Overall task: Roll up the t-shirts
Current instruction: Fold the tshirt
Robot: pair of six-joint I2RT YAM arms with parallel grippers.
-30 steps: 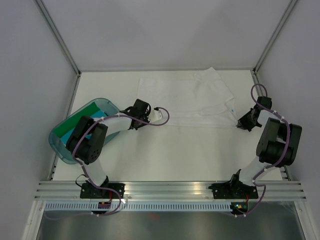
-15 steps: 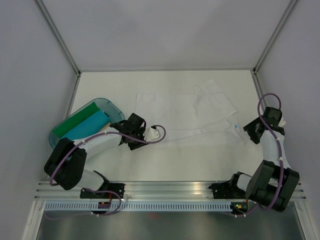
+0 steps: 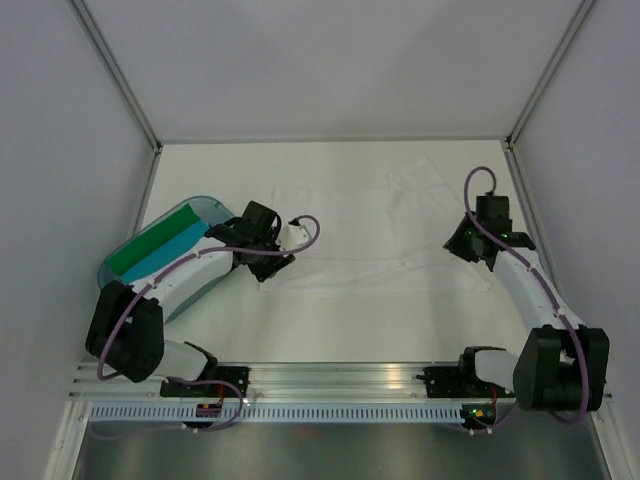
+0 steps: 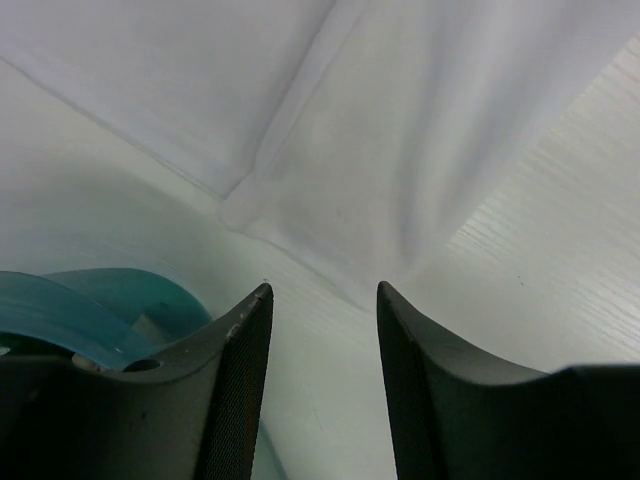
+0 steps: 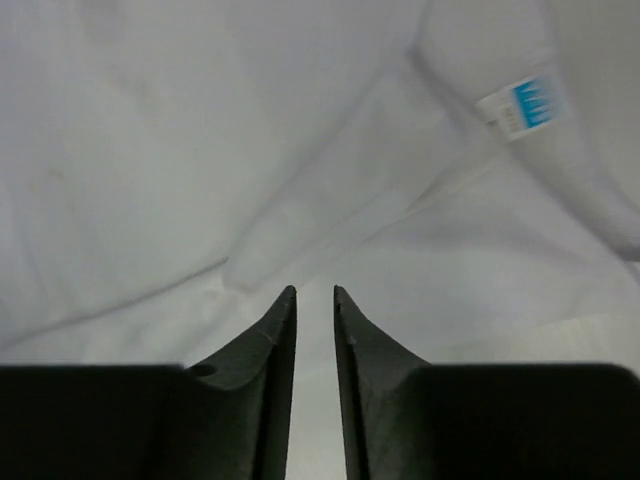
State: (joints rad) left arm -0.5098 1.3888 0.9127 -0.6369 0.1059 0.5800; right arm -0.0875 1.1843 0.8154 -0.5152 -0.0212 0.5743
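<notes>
A white t-shirt lies spread flat across the far half of the table. It fills the right wrist view, where its blue neck label shows. My left gripper is at the shirt's near left corner, jaws open, nothing between them. My right gripper hovers over the shirt's collar end. Its jaws stand a narrow gap apart and hold nothing. A green shirt and a light blue shirt lie in the tub.
The translucent teal tub sits at the table's left edge, close beside my left arm, and its rim shows in the left wrist view. Grey walls enclose the table. An aluminium rail runs along the front.
The white shirt was dragged toward the front edge and now lies still. My left gripper shifted toward the front edge. My right gripper swung left, onto the shirt.
</notes>
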